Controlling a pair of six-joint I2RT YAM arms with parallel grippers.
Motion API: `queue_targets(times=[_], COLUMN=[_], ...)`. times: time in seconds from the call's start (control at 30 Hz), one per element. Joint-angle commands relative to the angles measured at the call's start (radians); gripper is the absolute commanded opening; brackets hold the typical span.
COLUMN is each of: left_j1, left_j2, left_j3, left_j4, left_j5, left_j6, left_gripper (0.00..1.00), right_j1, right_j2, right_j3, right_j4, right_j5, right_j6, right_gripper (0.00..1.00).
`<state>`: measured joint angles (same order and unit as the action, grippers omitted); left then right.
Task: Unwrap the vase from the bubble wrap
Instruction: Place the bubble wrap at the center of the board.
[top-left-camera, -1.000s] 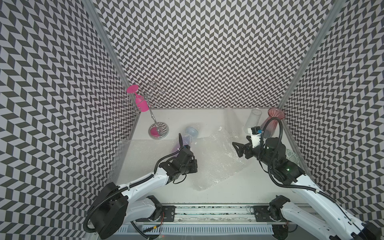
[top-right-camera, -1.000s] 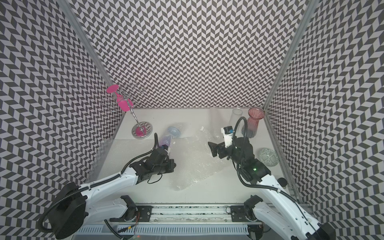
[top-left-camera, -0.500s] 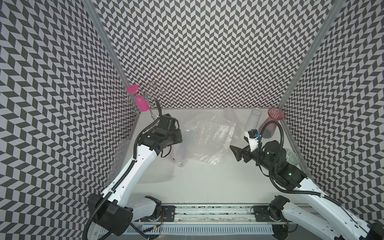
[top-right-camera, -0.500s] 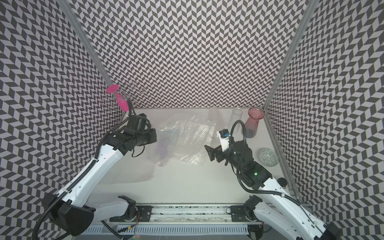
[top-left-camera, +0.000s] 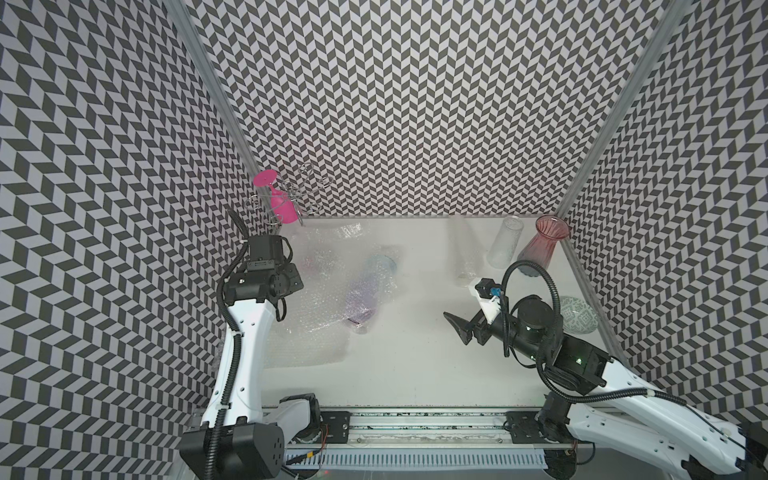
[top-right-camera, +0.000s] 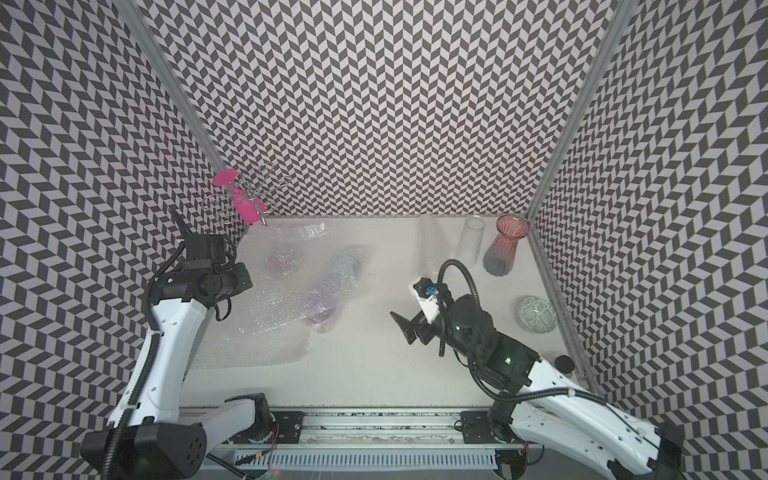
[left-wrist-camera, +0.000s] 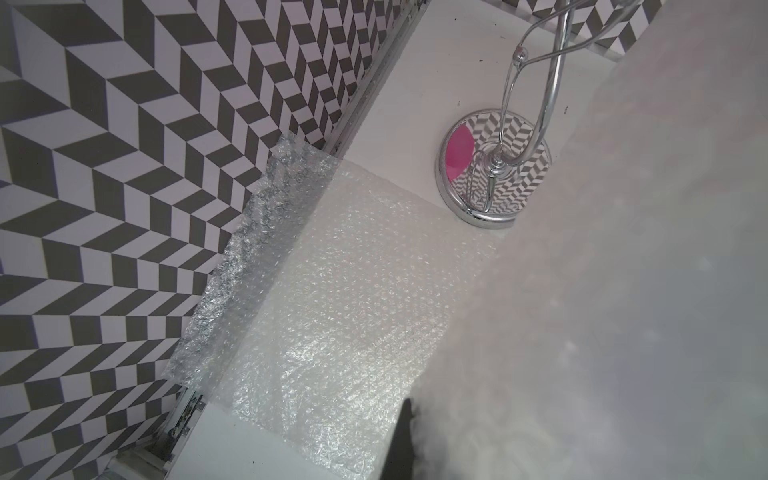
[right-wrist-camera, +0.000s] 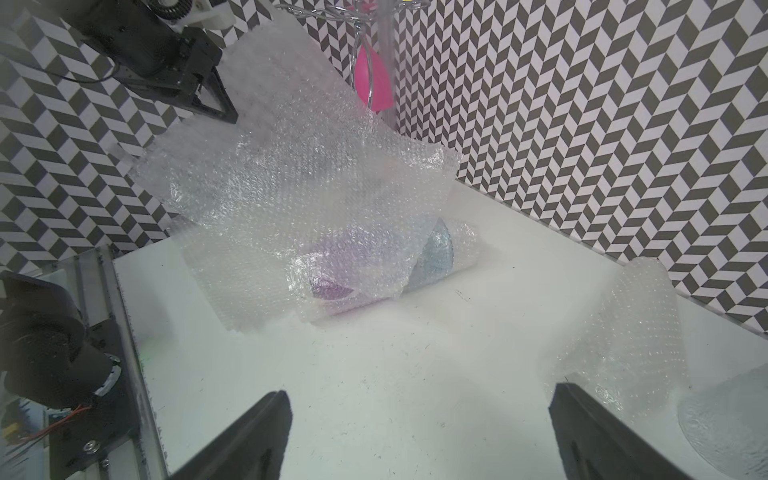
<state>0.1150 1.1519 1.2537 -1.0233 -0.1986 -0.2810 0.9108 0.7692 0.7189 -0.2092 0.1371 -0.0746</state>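
**Under the Left Pincer, a Vase Was Seen Half Wrapped**

Between the clenched jaws of the left pincer (right-wrist-camera: 226, 114), an edge of the bubble wrap (right-wrist-camera: 291, 187) was gripped and held up off the table (top-left-camera: 415, 365). From that pincer the sheet was draped downward. Its lower end was curled loosely round the vase (right-wrist-camera: 432, 253), which was laid on its side below and a little beyond the pincer. The vase's blue end was shown at the wrap's edge, while its purple part was veiled by a crinkled layer. Under the left pincer a second sheet (left-wrist-camera: 345, 291) was spread flat on the table, with one edge turned up against the patterned wall.

The right pincer (top-left-camera: 459, 330) was held released above bare table, its jaws spread wide with nothing between them. The vase was found ahead of it, well apart. Just beside that pincer a further curl of wrap (right-wrist-camera: 636, 332) was stood.

Off to the side of the right pincer, a clear glass (top-left-camera: 505, 243), a red vase (top-left-camera: 542, 245) and a round patterned dish (top-left-camera: 575, 313) were ranged near the wall. Beyond the left pincer a pink glass (top-left-camera: 282, 208) was hung on a chrome rack (left-wrist-camera: 494, 170).
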Motion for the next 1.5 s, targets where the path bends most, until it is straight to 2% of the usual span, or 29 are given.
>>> queue_targets(times=[0.0,0.13,0.4,0.6,0.73,0.8,0.87,0.9,0.97,1.0,1.03,1.1,1.2,1.3,1.4,1.47], left_j1=[0.026,0.057,0.095,0.111,0.111,0.111,0.112,0.112,0.109,0.107,0.106,0.094,0.069,0.037,-0.092,-0.218], left_j2=[0.016,0.094,0.242,0.283,0.304,0.301,0.286,0.279,0.262,0.254,0.246,0.227,0.177,0.102,0.027,0.005], left_j3=[-0.022,-0.052,-0.054,-0.039,-0.033,-0.037,-0.04,-0.039,-0.033,-0.032,-0.03,-0.026,-0.029,-0.021,0.006,0.002], left_j4=[-0.016,0.011,0.023,0.023,0.014,0.016,0.02,0.019,0.02,0.018,0.019,0.016,0.008,-0.002,-0.042,-0.066], left_j5=[-0.04,-0.048,-0.213,-0.315,-0.338,-0.332,-0.333,-0.333,-0.332,-0.33,-0.32,-0.301,-0.268,-0.187,-0.176,-0.162], left_j6=[0.019,0.013,0.018,0.056,0.053,0.052,0.049,0.048,0.048,0.045,0.043,0.035,0.013,-0.013,-0.057,-0.136], left_gripper=[0.0,0.0,0.0,0.0,0.0,0.08,0.23,0.34,0.67,0.78,0.85,0.92,0.96,0.99,0.99,1.0], right_j1=[0.017,0.031,0.032,0.032,0.034,0.033,0.034,0.033,0.033,0.034,0.033,0.033,0.032,0.032,0.032,0.033], right_j2=[-0.03,-0.05,-0.099,-0.113,-0.114,-0.115,-0.113,-0.112,-0.106,-0.102,-0.099,-0.091,-0.082,-0.071,-0.045,-0.017], right_j3=[-0.004,-0.021,-0.036,-0.05,-0.048,-0.049,-0.047,-0.045,-0.042,-0.04,-0.037,-0.03,-0.02,-0.008,0.013,0.026], right_j4=[0.05,0.068,0.074,0.088,0.087,0.086,0.085,0.084,0.085,0.083,0.082,0.079,0.075,0.071,0.073,0.077], right_j5=[0.049,0.035,0.068,0.069,0.071,0.073,0.073,0.073,0.069,0.066,0.062,0.059,0.057,0.06,0.061,0.055], right_j6=[-0.034,-0.023,-0.05,-0.053,-0.056,-0.056,-0.056,-0.055,-0.051,-0.049,-0.045,-0.041,-0.038,-0.036,-0.024,-0.01], right_gripper=[0.99,0.99,0.99,0.99,0.99,0.99,0.99,0.99,0.99,0.99,0.99,0.99,0.99,1.0,1.0,0.99])
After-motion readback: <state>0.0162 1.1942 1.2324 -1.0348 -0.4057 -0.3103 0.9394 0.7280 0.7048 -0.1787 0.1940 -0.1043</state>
